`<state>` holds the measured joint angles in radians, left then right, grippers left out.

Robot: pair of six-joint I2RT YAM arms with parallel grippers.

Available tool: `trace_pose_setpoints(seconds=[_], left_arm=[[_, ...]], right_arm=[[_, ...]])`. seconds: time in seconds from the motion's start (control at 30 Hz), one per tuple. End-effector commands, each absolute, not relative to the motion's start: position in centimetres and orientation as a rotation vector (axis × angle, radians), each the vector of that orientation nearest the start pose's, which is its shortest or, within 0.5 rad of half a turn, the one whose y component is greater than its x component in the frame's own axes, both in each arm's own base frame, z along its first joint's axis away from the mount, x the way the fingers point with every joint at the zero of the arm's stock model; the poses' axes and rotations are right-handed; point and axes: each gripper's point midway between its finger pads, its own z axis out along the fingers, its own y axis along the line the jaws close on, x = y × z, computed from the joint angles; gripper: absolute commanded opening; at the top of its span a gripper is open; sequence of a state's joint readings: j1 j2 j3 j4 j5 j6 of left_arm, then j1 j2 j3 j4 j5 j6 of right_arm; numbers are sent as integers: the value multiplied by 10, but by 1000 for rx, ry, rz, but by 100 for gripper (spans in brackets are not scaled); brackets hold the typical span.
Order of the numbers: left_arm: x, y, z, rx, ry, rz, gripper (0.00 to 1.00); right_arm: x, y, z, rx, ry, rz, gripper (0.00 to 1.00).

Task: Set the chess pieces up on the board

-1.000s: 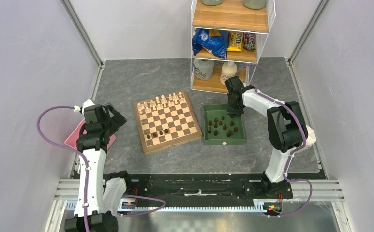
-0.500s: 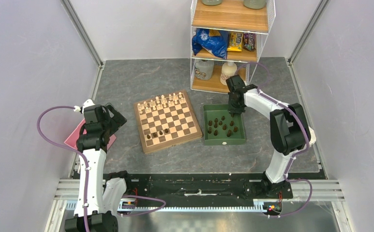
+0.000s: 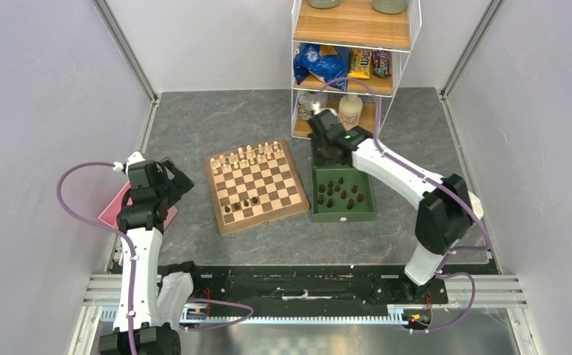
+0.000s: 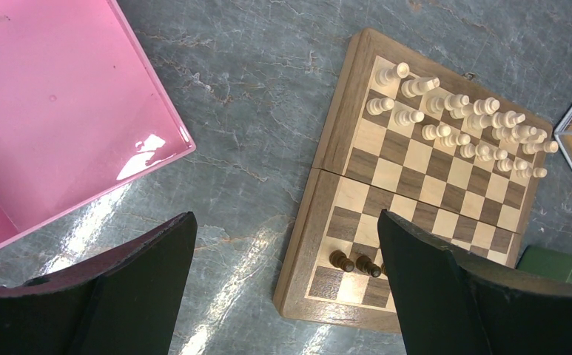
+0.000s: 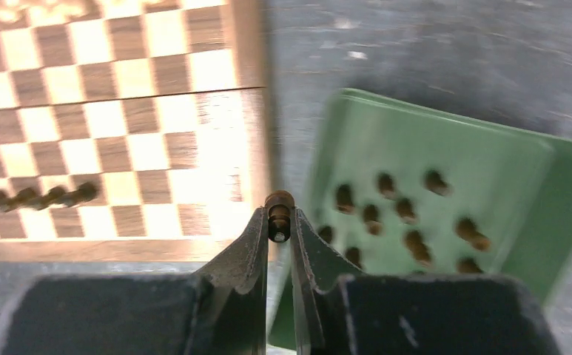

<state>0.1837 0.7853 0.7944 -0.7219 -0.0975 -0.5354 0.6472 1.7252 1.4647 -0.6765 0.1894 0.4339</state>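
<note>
Jaws of the right gripper grasp one dark chessman: probably light, rigid, slippery; pinch mid-body. Jaws of the left gripper: released.

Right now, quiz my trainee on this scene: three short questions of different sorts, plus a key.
1. True or false: the right claw is empty.
2. Most dark pieces lie in: A green tray, B pink tray, C shelf.
3. Fill in: the left claw is ____ (open or shut).
Key: 1 false, it is shut on a dark piece; 2 A; 3 open.
</note>
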Motion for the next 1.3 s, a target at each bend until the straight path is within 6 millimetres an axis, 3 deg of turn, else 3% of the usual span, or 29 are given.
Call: trace_pose_setpoints(seconds=[0.0,0.2,0.4,0.63,1.27], left_arm=[[248,40,179,-855,2065,-106,99],[248,40,179,-854,2062,-107,99],[248,40,179,-854,2061,-105,99],[248,40,179,-854,2063,-106,99],[248,40,179,-855,2064,-105,99]], right_arm=[[337,312,132,-332,2518,290,15],[318,375,113,-477,2528,340,15],[304,404,99,-551,2542,363,16],[297,418,87,-589,2557,369,16],[296,424,74,-608,2576,366,17]])
